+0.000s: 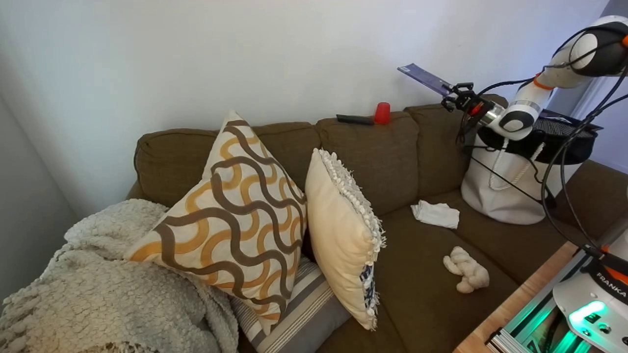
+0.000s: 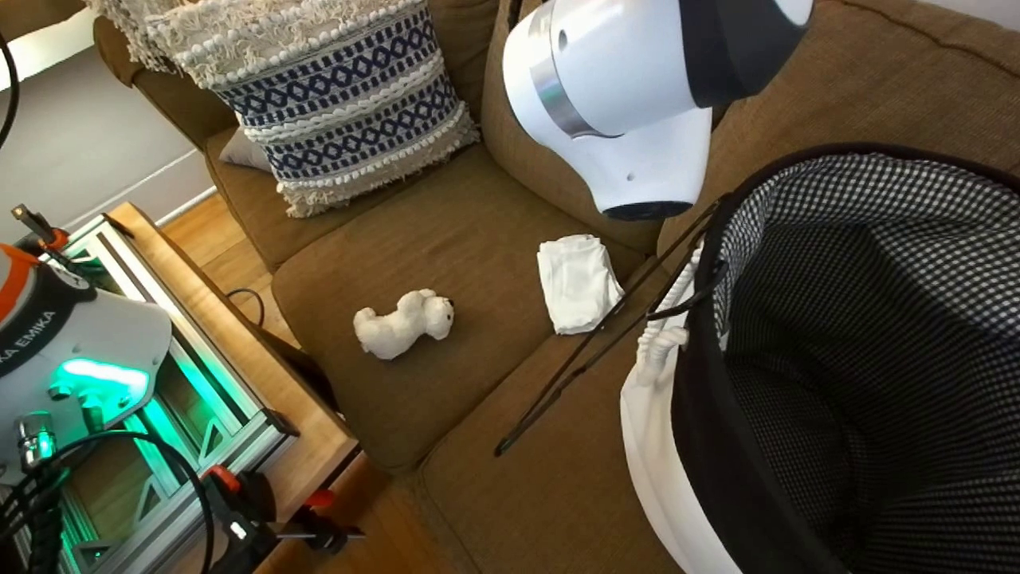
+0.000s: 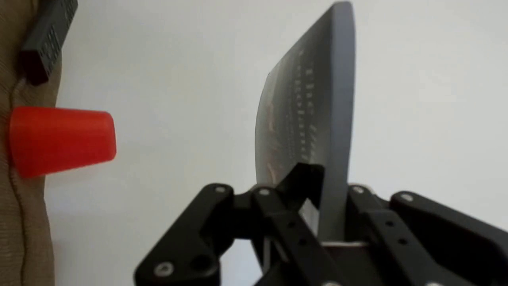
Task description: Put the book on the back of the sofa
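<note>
The book (image 1: 423, 77) is thin and purple-blue in an exterior view, held out in the air above the sofa back (image 1: 365, 157), near the wall. My gripper (image 1: 449, 96) is shut on one end of it. In the wrist view the book (image 3: 293, 107) stands edge-on with its grey spine facing the camera, between the fingers of the gripper (image 3: 331, 194). The far finger is partly hidden by the book. The sofa back also shows in the wrist view (image 3: 27, 242) at the left edge. The book and gripper are out of view in an exterior view where the arm (image 2: 629, 80) shows.
A red cup (image 1: 382, 113) and a dark bar-shaped object (image 1: 354, 119) sit on top of the sofa back. A large white bag (image 1: 505, 184) stands under the arm. A white cloth (image 1: 435, 214), a white plush toy (image 1: 466, 270) and pillows (image 1: 235, 220) lie on the seat.
</note>
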Motion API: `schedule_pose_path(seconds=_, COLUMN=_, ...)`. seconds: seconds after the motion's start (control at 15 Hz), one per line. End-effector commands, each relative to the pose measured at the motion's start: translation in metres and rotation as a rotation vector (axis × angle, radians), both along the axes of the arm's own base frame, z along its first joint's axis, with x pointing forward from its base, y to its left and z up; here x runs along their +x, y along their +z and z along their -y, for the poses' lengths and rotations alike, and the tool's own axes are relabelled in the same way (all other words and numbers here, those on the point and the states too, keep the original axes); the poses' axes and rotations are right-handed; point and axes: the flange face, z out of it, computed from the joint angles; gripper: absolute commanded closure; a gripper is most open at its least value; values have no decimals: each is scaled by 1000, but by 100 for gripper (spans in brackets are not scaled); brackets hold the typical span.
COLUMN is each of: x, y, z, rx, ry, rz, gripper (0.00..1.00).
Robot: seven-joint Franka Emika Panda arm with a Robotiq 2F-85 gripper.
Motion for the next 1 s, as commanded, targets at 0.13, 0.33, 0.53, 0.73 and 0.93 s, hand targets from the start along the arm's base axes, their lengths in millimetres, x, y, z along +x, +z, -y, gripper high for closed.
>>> schedule_pose_path(seconds=0.13, x=3, y=-41, z=9, rx=136, ry=-234, rz=-147, gripper=96)
schedule_pose_path(seconds=0.33, x=5, y=-45, z=6, rx=98, ry=-220, rz=-156, gripper=85)
schedule_pose_path(seconds=0.53, x=13, y=-49, z=5, rx=79, ry=-253, rz=-140, gripper=96)
schedule_pose_path(seconds=0.73, x=29, y=-54, z=23, rx=-19, ry=-379, rz=-141, gripper=96)
schedule_pose_path(seconds=0.93, x=53, y=-59, z=37, rx=-77, ry=-446, rz=-194, gripper=96)
